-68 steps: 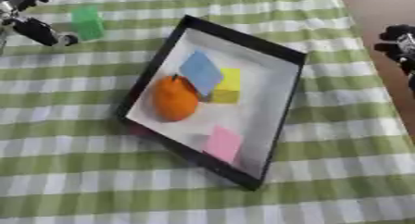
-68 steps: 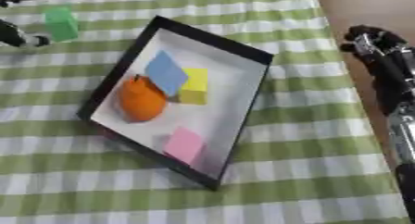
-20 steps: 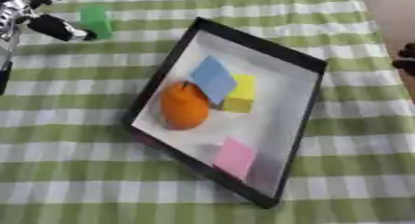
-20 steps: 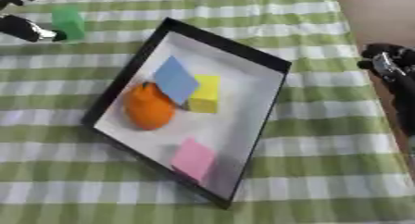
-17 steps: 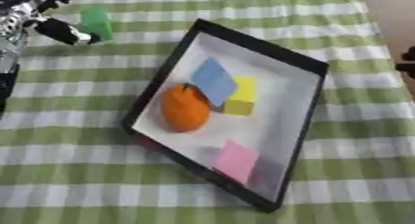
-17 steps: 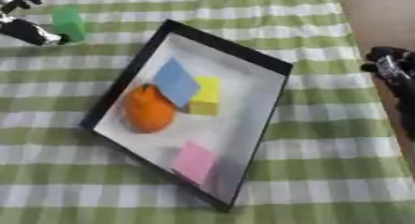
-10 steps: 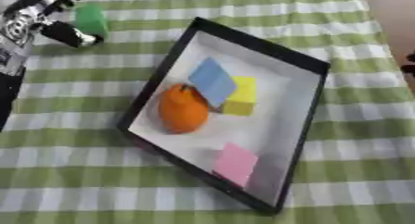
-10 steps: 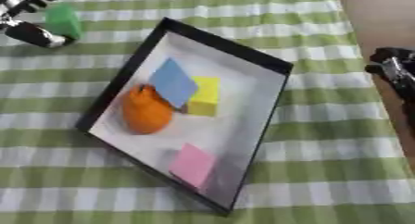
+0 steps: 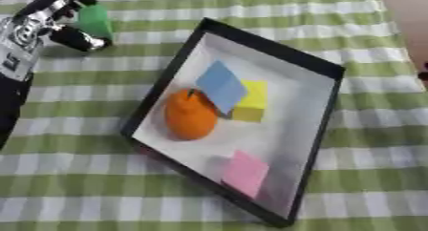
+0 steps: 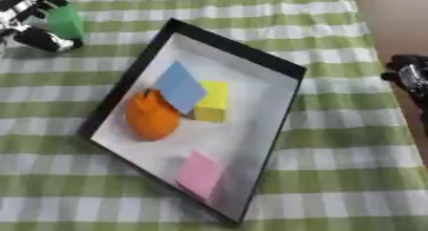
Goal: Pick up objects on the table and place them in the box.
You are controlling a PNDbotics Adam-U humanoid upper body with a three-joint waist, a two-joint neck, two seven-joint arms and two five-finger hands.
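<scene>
Left eye view: far-left corner of the tabletop [image 9: 100,177].
Green block [image 9: 93,20]: stood there, outside the box [image 9: 322,115].
Left hand [image 9: 58,22]: fingers curled round the green block.
Box: held orange fruit [image 9: 190,115], blue, yellow and pink pieces.
Right hand [image 10: 408,75]: at right edge, fingers cannot be told.

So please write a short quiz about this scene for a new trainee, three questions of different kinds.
1. True or false: the green block already lies inside the box.
2. Which hand is at the green block? A) left hand B) right hand
3. Fill in: the blue piece leans partly over the ______ block.

Key
1. False; it stands on the striped cloth, outside the box.
2. A
3. yellow
</scene>
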